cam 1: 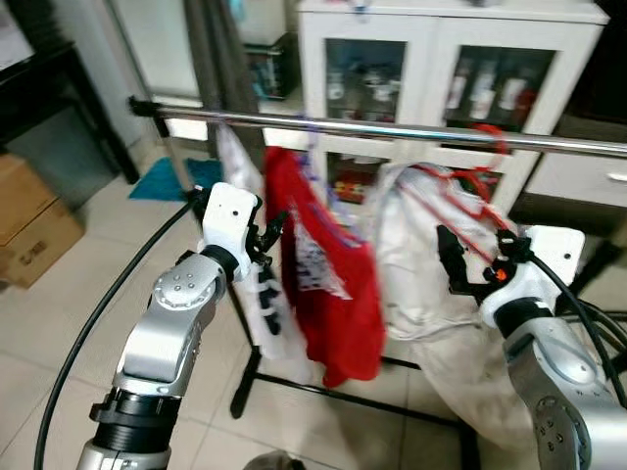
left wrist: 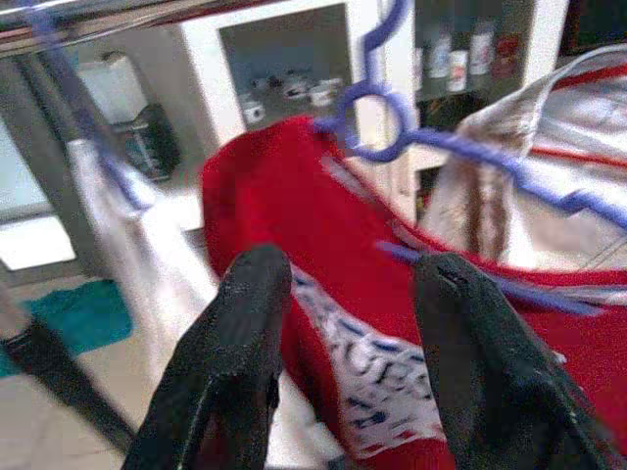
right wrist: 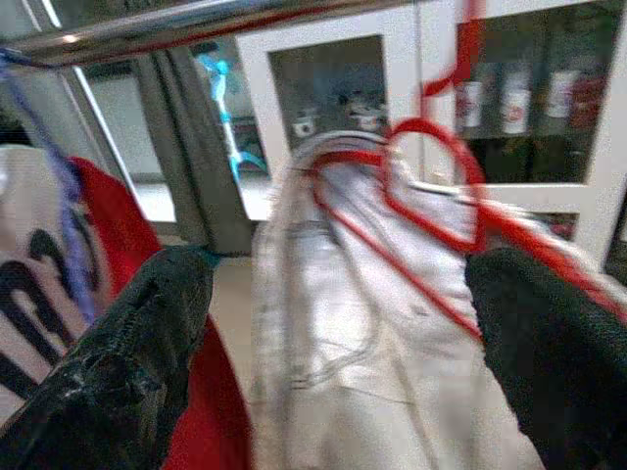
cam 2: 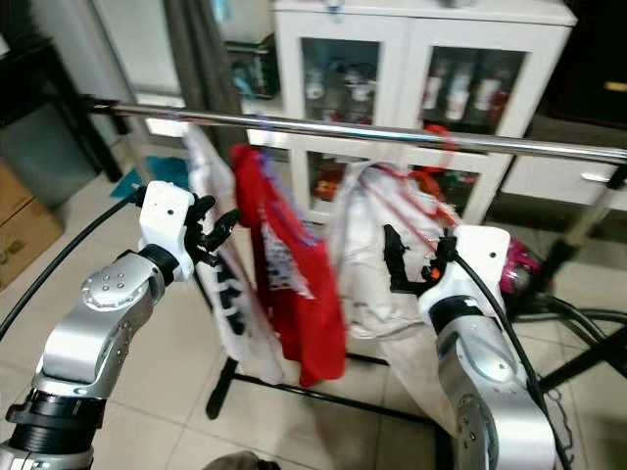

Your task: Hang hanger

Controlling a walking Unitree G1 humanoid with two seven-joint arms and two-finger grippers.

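Mid-frame under the rail (cam 1: 392, 129), both the left gripper (cam 1: 266, 235) and right gripper (cam 1: 470, 262) gape empty, red hanger (cam 1: 468, 176) already hooked, so 1 careless bump could knock it off.

No lettering can be read anywhere. The red shirt (cam 1: 328, 284) carries a white printed patch with blue marks, too blurred to make out. The bottles (cam 1: 487, 90) in the white cabinet (cam 1: 421, 59), at about one o'clock, show labels too small to read.
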